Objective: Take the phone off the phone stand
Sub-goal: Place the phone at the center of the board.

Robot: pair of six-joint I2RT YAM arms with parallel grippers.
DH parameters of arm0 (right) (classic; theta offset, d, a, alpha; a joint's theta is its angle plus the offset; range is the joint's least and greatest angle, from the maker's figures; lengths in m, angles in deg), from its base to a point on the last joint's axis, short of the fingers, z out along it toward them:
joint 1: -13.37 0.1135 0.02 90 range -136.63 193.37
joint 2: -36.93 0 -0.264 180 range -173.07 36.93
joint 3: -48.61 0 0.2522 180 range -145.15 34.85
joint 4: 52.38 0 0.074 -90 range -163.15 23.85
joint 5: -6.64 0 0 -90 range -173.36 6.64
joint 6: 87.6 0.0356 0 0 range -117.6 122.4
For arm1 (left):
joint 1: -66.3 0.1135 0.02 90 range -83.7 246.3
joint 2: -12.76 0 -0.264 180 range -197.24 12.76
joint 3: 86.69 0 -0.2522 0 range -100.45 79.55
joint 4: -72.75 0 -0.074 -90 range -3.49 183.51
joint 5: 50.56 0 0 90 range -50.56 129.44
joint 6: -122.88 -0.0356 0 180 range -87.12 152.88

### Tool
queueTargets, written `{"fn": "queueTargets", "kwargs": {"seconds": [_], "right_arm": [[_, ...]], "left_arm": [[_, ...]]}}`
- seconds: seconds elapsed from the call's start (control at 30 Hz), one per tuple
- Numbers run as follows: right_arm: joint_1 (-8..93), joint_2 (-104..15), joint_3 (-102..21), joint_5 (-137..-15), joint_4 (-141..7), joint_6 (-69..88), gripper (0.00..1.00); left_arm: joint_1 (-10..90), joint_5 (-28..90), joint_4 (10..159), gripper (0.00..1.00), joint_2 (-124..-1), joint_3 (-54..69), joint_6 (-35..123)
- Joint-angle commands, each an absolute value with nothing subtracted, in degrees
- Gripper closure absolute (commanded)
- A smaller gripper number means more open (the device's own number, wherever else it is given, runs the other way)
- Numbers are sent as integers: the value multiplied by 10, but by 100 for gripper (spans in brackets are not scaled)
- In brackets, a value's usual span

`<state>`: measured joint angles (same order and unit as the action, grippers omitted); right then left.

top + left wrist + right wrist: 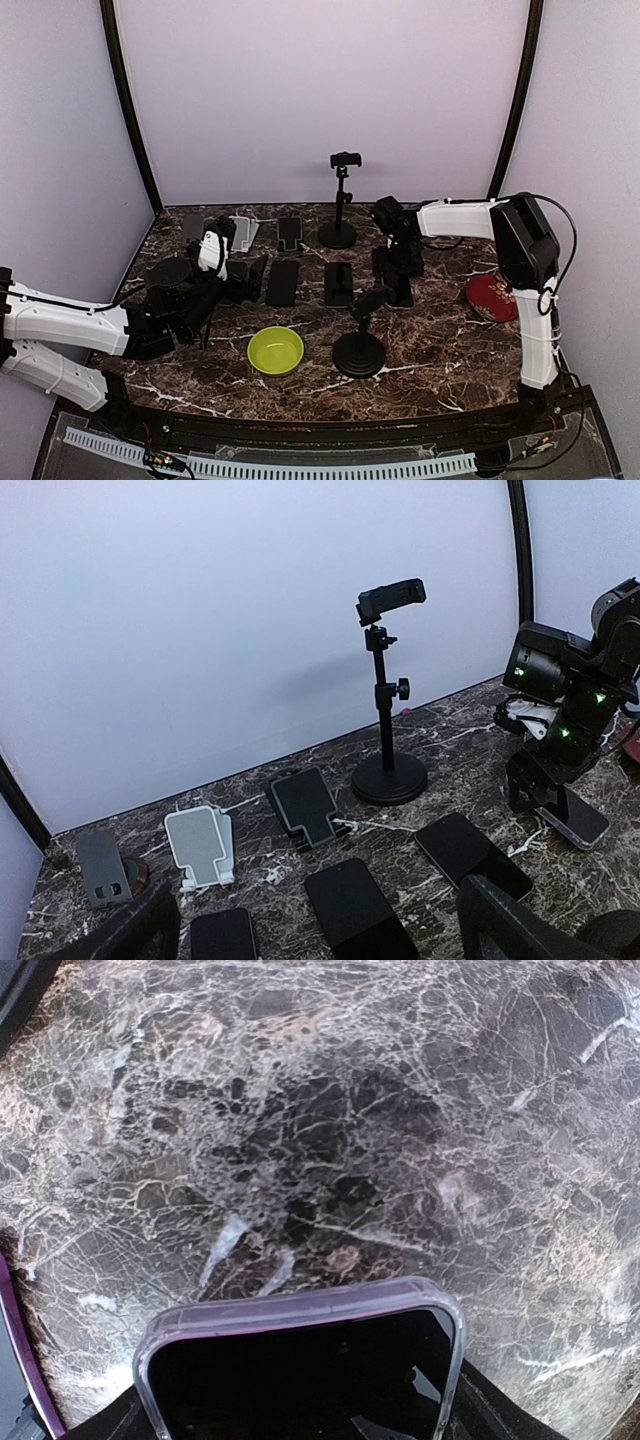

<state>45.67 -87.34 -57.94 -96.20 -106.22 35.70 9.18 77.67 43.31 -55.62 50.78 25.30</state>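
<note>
Phone [300,1360], glossy black slab in a clear purple-rimmed case, sat pinched sideways in the right gripper [300,1422] above the veiny marble table [330,1140], left gripper [320,912] spread wide.

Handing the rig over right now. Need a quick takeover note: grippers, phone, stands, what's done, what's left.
Left gripper: open, empty, at the table's left.
Right gripper: appears closed on the clear-cased black-screen phone, low over the dark marble table; whether it touches is unclear.
Stands: tall black stand at the back, clamp empty; short black stand in front looks empty too.
Done: phone is off the stand.
Left: probably set it down, release, retract.
</note>
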Motion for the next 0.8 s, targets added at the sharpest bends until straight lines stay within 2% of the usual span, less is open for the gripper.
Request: {"fn": "queueTargets", "kwargs": {"seconds": [0.0,0.43,0.77], "right_arm": [[449,-901,-574,-995,-1078,344,53],[438,-913,-603,-1006,-1101,327,52],[439,-896,-564,-975,-1067,338,38]], "left_arm": [[94,781,415,1,-542,518,245],[94,783,411,1,-544,519,241],[94,779,409,1,-547,518,240]]}}
